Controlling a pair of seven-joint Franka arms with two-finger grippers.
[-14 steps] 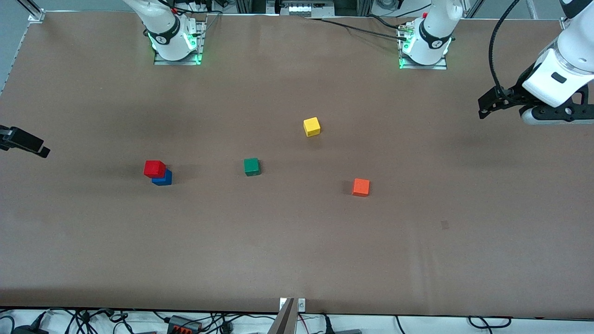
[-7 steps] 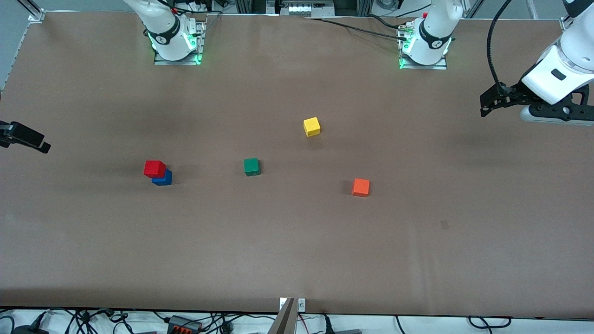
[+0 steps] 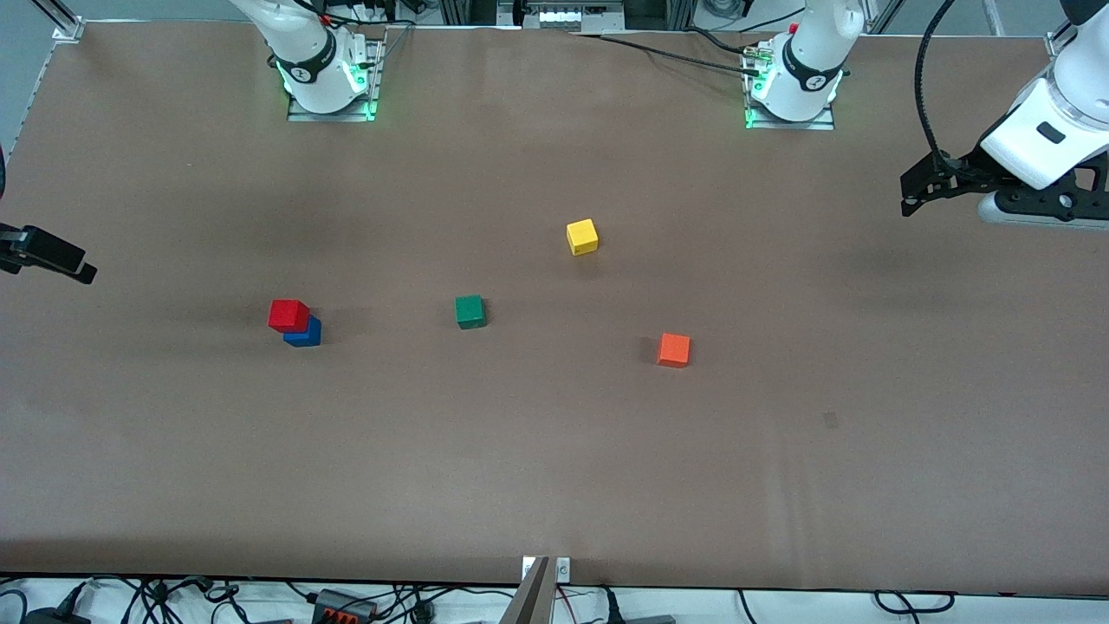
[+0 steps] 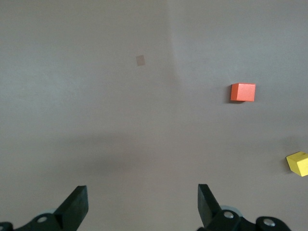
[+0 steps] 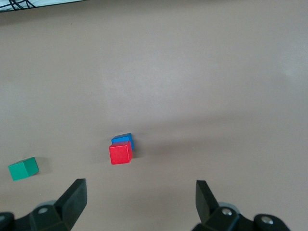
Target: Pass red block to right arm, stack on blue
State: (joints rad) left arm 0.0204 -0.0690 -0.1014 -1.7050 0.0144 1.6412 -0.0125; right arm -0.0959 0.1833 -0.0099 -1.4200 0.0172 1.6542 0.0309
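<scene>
The front camera sits high across from the robots, looking steeply down on the whole brown table point(image 3: 554, 485), with both arm bases along the 12 o'clock edge. The left wrist camera looks down from well above the table, past its own fingertips point(image 4: 77, 204) at 6 o'clock; it shares the orange cube point(image 4: 243, 92) and yellow cube point(image 4: 298, 163) with the front view. The right wrist camera likewise looks down from well above, sharing the red block point(image 5: 120, 154), the blue point(image 5: 123, 140) and green cube point(image 5: 23, 169).
</scene>
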